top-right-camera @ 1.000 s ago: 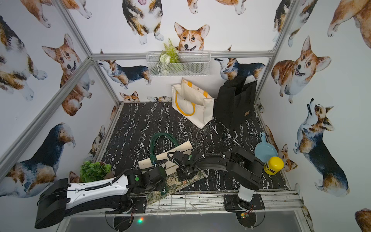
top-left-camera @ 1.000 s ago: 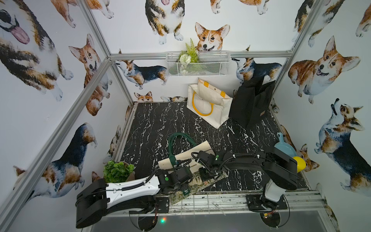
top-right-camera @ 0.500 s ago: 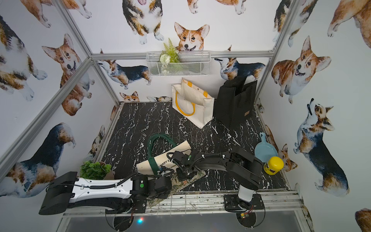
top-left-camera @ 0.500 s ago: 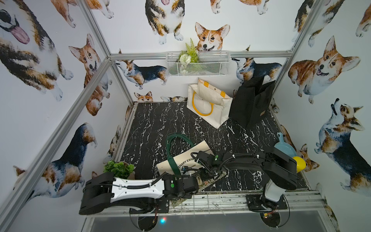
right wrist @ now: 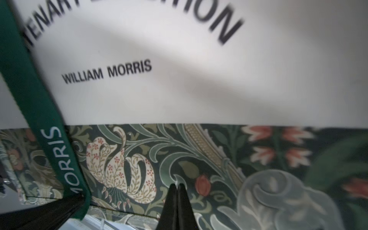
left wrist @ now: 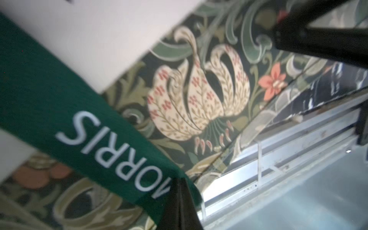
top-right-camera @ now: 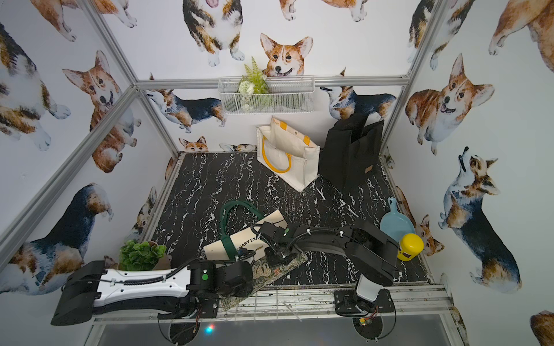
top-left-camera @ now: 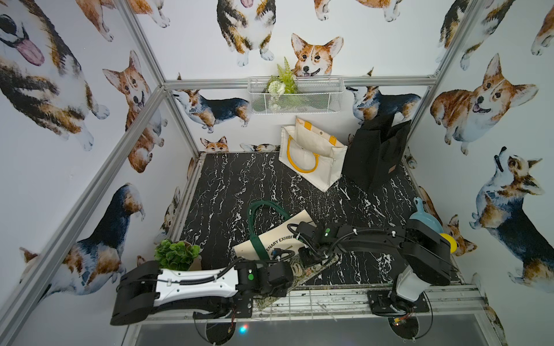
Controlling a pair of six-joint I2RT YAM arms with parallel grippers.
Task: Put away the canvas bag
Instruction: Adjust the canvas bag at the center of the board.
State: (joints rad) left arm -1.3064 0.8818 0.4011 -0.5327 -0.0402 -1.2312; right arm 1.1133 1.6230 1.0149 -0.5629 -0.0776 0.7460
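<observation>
— Counting bags on your tabletop, how many do you find?

— Three. One canvas bag lies flat at the near edge, between your two arms. Its cream lettered panel faces up, and its floral band reaches past the tabletop's front edge. One cream tote with yellow handles and one black bag stand side by side at the back wall.

— And your two grippers?

— Your left gripper pinches the canvas bag by its green strap, at the lettered end. Your right gripper has its fingers pressed together, tips down on the floral band. Whether any cloth is caught between them, you cannot tell.

— What else can you count?

— Two plants: one potted plant in the near left corner, and one fern in the single wire basket on the back wall. One blue scoop and one yellow container sit just beside each other at the right wall. On the canvas bag, one green handle loop shows in both top views.
</observation>
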